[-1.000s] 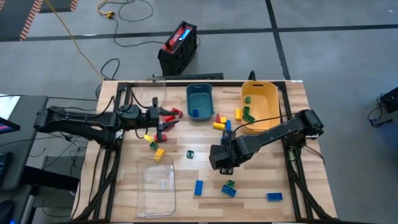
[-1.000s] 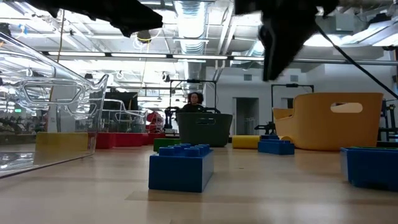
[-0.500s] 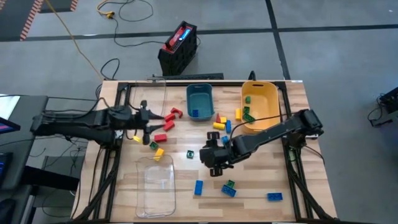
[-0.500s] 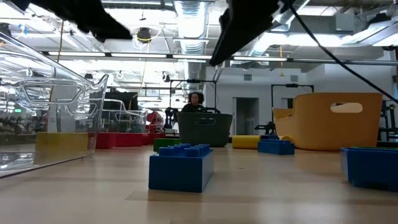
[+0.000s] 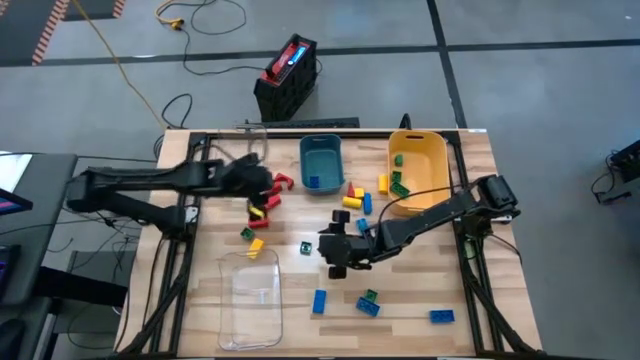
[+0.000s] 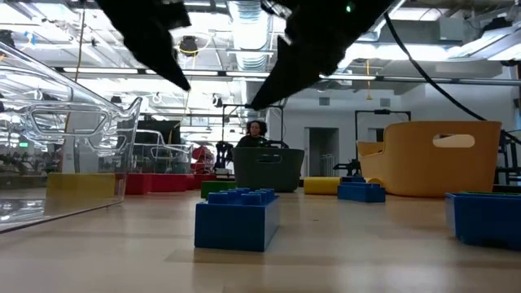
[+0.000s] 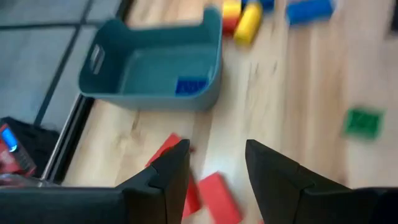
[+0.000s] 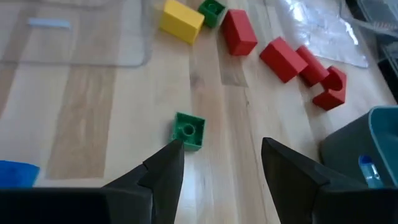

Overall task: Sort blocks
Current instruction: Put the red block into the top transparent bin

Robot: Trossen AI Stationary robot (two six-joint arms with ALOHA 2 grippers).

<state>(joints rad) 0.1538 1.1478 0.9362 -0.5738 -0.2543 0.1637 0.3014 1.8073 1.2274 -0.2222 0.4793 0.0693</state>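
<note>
Small red, yellow, green and blue blocks lie scattered on the wooden table. My left gripper point(image 5: 255, 185) point(image 7: 217, 168) is open above the red blocks point(image 7: 211, 199) point(image 5: 268, 200), next to the teal bin point(image 5: 322, 163). That bin holds a blue block point(image 7: 191, 86). My right gripper point(image 5: 335, 250) point(image 8: 221, 162) is open and hovers close beside a single green block point(image 8: 188, 130) point(image 5: 305, 247) at mid-table. The yellow bin point(image 5: 417, 170) holds green blocks.
One clear tray point(image 5: 250, 295) lies near the front left and another point(image 5: 250, 150) at the far left. Loose blue and green blocks point(image 5: 368, 300) point(image 5: 441, 316) lie near the front edge, and more yellow, red and blue ones point(image 5: 355, 197) sit between the bins.
My left gripper drew back toward the table's left edge, then came right again over the red blocks. My right gripper moved toward the table's left, closing on the single green block.
</note>
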